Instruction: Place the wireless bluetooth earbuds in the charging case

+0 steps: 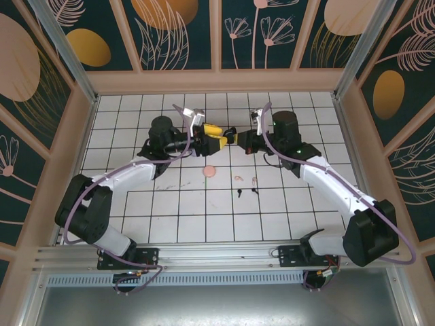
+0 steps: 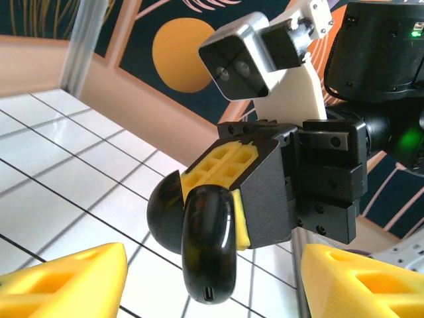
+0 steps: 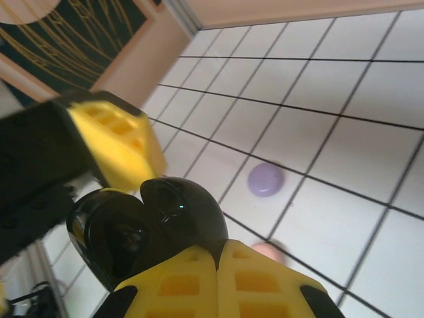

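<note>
Both arms are reaching over the far middle of the tiled table (image 1: 136,210), wrists nearly meeting.

Right gripper (image 1: 239,138) is pinching the open black charging case (image 2: 209,252) by one shell, fingers pressed tight on it. The case is hanging clear above the tiles.

Left gripper (image 1: 216,136) is standing with fingers spread, one yellow finger (image 2: 73,278) on each side of the case, neither touching it.

Room: the near half of the table is lying open between the arm bases. The wooden side wall (image 1: 81,136) is sitting well apart from the wrists.

Pink earbuds (image 1: 238,178) and black earbuds (image 1: 239,192) are lying loose on the tiles, just nearer the arm bases than the grippers. They are lying near a round pink case (image 1: 209,171). A lilac case (image 3: 265,179) is resting on a tile left of the held case.

Hard to make out: the case interior is showing dark and glossy, so I cannot tell whether any bud is seated. In the right wrist view the pink case is appearing blurred and half cut off behind the right fingers.
</note>
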### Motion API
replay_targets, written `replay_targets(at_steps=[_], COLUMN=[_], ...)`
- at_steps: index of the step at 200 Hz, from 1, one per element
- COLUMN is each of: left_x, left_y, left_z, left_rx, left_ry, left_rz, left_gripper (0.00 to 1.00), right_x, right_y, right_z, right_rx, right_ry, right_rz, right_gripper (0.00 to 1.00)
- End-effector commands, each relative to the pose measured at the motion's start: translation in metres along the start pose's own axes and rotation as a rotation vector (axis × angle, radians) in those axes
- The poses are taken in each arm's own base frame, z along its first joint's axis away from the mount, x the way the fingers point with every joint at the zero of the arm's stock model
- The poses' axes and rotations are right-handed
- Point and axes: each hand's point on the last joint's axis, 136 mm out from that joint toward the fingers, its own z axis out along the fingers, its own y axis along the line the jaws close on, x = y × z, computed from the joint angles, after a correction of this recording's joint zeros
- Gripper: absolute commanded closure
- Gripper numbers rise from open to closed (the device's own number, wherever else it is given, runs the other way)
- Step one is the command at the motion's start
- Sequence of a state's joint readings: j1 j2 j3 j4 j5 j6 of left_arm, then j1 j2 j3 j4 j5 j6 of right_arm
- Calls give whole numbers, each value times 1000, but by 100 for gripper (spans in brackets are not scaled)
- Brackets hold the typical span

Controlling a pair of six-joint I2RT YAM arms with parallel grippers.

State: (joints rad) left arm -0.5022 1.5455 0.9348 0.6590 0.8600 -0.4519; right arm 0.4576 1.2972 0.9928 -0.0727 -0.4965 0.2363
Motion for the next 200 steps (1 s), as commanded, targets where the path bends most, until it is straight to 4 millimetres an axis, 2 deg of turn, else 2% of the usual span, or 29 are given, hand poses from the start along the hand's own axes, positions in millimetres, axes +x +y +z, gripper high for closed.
replay_targets(at_steps=[1, 39, 63, 84, 131, 200], left_x=[-16, -7, -1, 8, 32, 31], left_y=[-6, -7, -3, 1, 11, 7], left_z=[-3, 2, 3, 3, 2, 7], left_rx=[-38, 2, 8, 12, 37, 108], left_ry=[62, 254, 353, 425, 552, 573], left_rz=[126, 152, 148, 138, 95, 80], left_gripper=[27, 24, 25, 26, 28, 29], right_x=[-9, -1, 2, -2, -6, 7], right_y=[-20, -48, -56, -53, -28, -13], right_z=[-9, -13, -17, -19, -14, 9], right_rx=[117, 270, 322, 318, 220, 198], right_ry=[15, 100, 133, 131, 143, 206], right_rz=[-89, -211, -264, -286, -324, -356], right_gripper=[100, 100, 100, 100, 100, 100])
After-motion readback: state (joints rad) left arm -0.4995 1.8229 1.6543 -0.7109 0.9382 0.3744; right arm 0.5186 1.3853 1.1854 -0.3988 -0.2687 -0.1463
